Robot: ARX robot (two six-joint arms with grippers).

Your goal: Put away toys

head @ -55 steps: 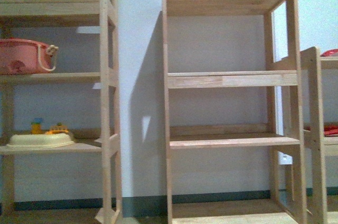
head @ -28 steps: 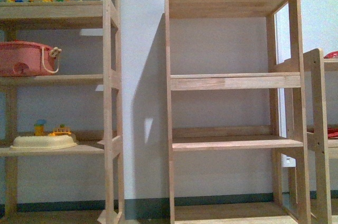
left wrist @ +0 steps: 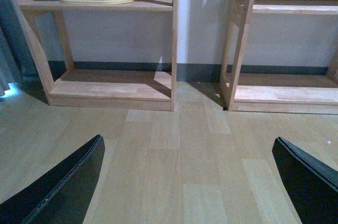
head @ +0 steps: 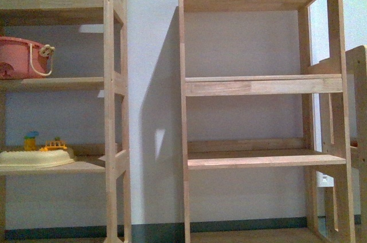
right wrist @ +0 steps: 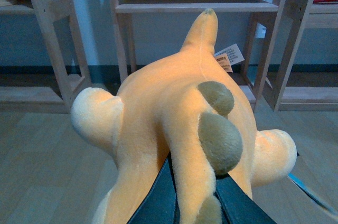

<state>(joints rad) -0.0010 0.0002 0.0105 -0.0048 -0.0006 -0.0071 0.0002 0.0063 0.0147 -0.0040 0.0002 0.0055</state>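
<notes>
step: carry to shelf board judged | orange plush toy gripped by right pincer, seen above the floor | left pincer spread wide, nothing held | advice: toy should be raised over the board's front edge and pushed well in before release
</notes>
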